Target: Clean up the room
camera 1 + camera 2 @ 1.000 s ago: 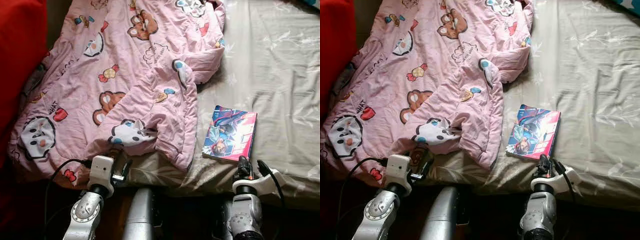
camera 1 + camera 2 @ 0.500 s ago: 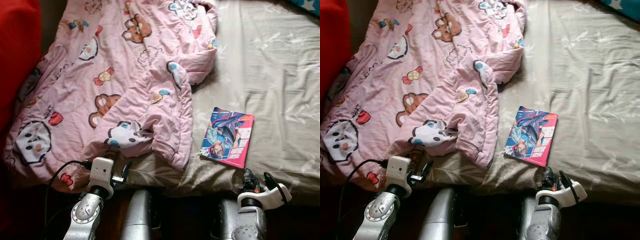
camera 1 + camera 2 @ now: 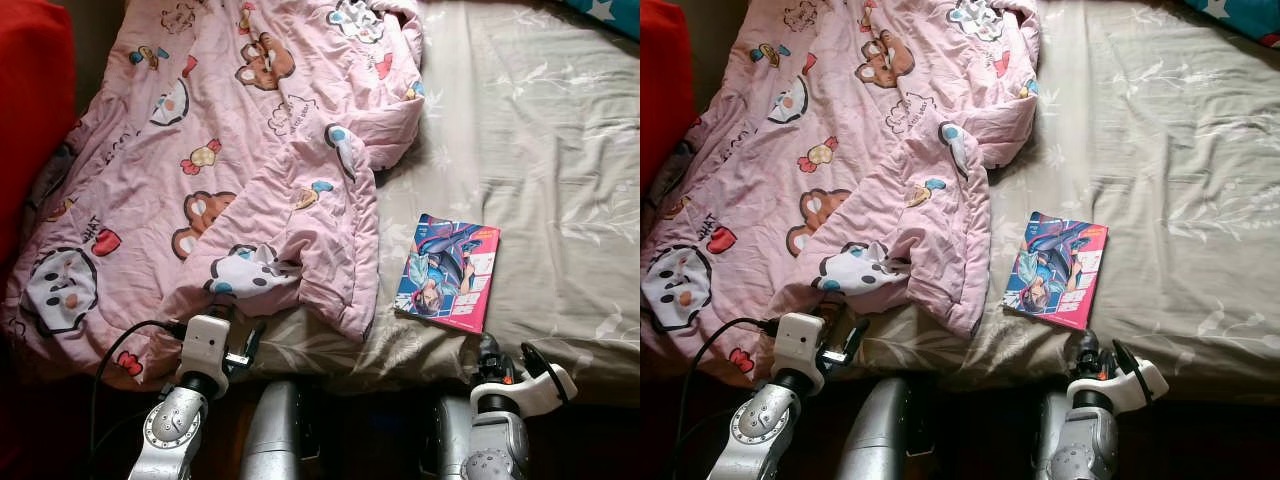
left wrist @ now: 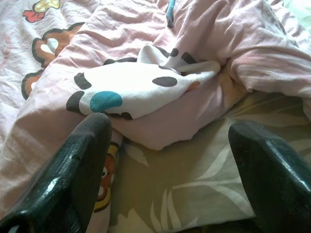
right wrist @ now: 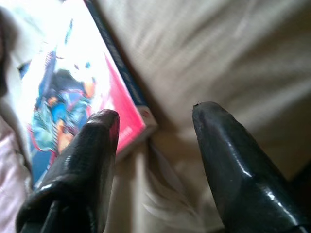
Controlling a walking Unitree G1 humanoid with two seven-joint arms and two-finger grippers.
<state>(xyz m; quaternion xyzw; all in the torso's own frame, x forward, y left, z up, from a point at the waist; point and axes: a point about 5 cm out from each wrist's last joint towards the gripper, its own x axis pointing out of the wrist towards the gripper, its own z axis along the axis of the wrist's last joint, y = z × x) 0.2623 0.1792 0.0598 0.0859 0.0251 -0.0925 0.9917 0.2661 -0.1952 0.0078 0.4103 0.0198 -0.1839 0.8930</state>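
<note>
A pink cartoon-print blanket point(image 3: 250, 150) lies crumpled over the left half of the bed. A colourful comic book point(image 3: 447, 272) lies flat on the beige sheet point(image 3: 530, 150) to the blanket's right, near the front edge. My right gripper point(image 3: 510, 356) hovers open at the bed's edge, just in front of the book's near corner; in the right wrist view the book point(image 5: 73, 92) sits past the gripper point(image 5: 155, 114). My left gripper point(image 3: 248, 345) is open at the blanket's folded front hem point(image 4: 146, 87), holding nothing.
A red cushion or cover point(image 3: 35, 110) rises along the left side of the bed. A teal patterned cloth point(image 3: 610, 8) peeks in at the far right corner. The right half of the sheet is wrinkled. Below the bed's front edge it is dark.
The whole view has drifted slightly. The right gripper sits a little farther back from the book's near edge than one second ago. The left gripper holds its place by the hem.
</note>
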